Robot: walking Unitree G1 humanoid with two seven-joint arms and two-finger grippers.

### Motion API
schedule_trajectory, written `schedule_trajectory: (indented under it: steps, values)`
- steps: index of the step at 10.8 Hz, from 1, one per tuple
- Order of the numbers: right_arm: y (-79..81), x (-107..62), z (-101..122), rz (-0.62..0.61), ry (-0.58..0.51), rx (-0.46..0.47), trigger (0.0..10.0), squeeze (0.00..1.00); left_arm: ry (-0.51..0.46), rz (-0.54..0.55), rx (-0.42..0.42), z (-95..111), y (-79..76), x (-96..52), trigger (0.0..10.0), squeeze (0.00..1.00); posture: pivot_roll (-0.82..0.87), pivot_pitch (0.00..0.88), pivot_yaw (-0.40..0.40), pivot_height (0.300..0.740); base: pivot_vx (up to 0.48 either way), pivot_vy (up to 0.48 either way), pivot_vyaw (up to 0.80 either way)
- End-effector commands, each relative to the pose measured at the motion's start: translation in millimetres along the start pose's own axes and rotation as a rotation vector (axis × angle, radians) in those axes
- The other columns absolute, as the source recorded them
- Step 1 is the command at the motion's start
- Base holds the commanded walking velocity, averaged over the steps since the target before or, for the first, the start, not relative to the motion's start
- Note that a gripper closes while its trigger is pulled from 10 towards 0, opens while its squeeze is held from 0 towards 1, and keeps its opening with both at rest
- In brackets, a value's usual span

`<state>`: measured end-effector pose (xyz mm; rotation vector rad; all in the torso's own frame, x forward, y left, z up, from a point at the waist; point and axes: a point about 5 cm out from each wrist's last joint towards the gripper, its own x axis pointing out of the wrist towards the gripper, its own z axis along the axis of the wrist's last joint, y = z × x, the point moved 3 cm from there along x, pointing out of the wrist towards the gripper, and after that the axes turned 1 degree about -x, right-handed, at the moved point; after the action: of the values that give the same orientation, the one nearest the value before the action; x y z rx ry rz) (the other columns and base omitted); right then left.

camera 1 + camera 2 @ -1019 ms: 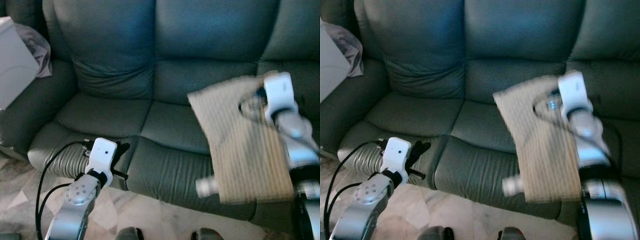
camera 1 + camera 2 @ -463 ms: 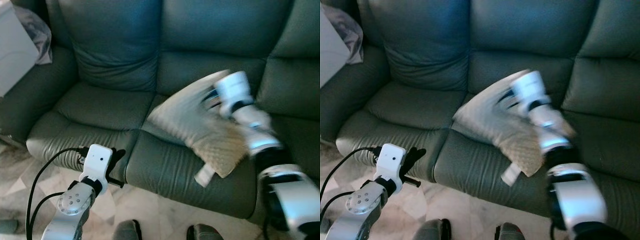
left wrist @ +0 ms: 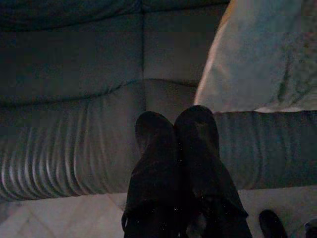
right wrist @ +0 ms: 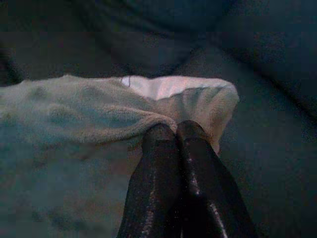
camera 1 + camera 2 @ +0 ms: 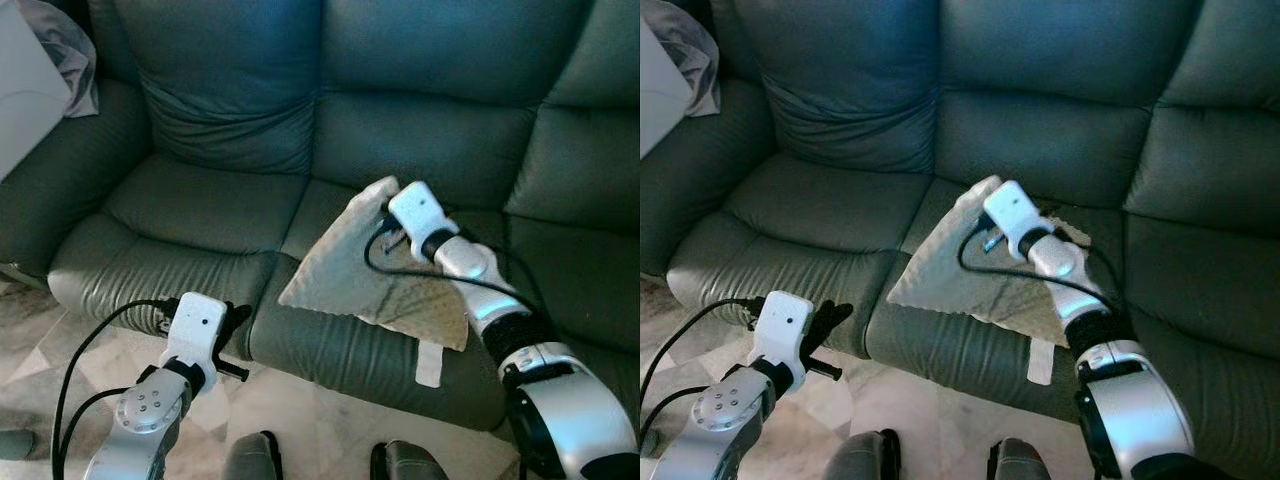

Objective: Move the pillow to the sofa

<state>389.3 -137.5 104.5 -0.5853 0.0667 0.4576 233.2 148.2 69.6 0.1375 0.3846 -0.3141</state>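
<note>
Pillow [image 5: 370, 270] on sofa [image 5: 220, 130] seat

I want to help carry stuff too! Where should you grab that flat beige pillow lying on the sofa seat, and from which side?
Best by its raised back corner, from above, where the right gripper pinches it. The pillow is thin and floppy on the sofa seat, and that puffed-up edge offers a fold two fingers can close on.

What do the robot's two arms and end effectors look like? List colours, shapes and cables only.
Both arms are silver metal with rounded joints. The left arm has a round silver joint dotted with bolts, a black collar and a loose black cable. The right arm has black bands and a looping black cable. Each wrist carries a white rounded box. The left end effector and right end effector have two long glossy black fingers.
</note>
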Motion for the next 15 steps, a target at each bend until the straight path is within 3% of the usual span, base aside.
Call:
schedule_trajectory:
  steps: [1, 2, 3, 6, 7, 9, 11, 13, 15]
  values:
    - [11.4, -3.5, -15.5, 0.032, 0.061, -0.003, 10.0, 0.00, 0.026, 0.006, 0.005, -3.5, 0.7, -1.1, 10.0, 0.00, 0.06, 0.177, 0.073, 0.740, 0.000, 0.000, 0.00]
    - [16.5, -6.8, -24.2, 0.035, 0.087, 0.019, 10.0, 0.00, 0.035, -0.001, 0.003, -4.5, -0.7, -0.7, 10.0, 0.00, 0.06, 0.177, 0.069, 0.740, 0.000, 0.000, 0.00]
    - [22.8, -9.3, -29.9, 0.051, 0.097, 0.063, 10.0, 1.00, 0.039, -0.004, 0.004, -5.0, -1.5, 0.0, 10.0, 0.00, 0.06, 0.173, 0.069, 0.740, 0.000, 0.000, 0.00]
    - [15.3, -9.5, -30.4, -0.045, 0.101, 0.002, 10.0, 1.00, 0.044, 0.007, 0.017, -3.9, 0.1, 3.8, 10.0, 0.00, 0.06, 0.160, 0.068, 0.740, 0.000, 0.000, 0.00]
    - [8.0, -10.7, -27.3, -0.077, 0.076, 0.021, 10.0, 1.00, 0.042, 0.008, 0.018, -2.9, -0.2, 5.7, 10.0, 0.00, 0.05, 0.156, 0.068, 0.740, 0.000, 0.000, 0.00]
    - [9.6, -14.1, -19.4, -0.081, 0.021, 0.049, 10.0, 1.00, 0.036, 0.008, 0.021, -1.2, -1.5, 11.6, 10.0, 0.00, 0.04, 0.142, 0.063, 0.740, 0.000, 0.000, 0.00]
    - [24.6, -25.3, -16.7, -0.066, -0.007, 0.181, 10.0, 1.00, 0.005, 0.020, 0.022, 9.5, -0.5, 18.2, 10.0, 0.00, 0.02, 0.151, 0.058, 0.740, 0.000, 0.000, 0.00]
    - [36.2, -41.6, -6.2, -0.127, -0.067, 0.331, 10.0, 1.00, -0.051, 0.074, -0.007, 24.4, 9.0, 19.8, 10.0, 0.00, 0.02, 0.158, 0.043, 0.740, 0.000, 0.000, 0.00]
    - [38.2, -58.2, -7.3, -0.216, -0.052, 0.388, 10.0, 1.00, -0.079, 0.091, -0.027, 26.7, 10.4, 21.3, 10.0, 0.00, 0.00, 0.146, 0.026, 0.740, 0.000, 0.000, 0.00]
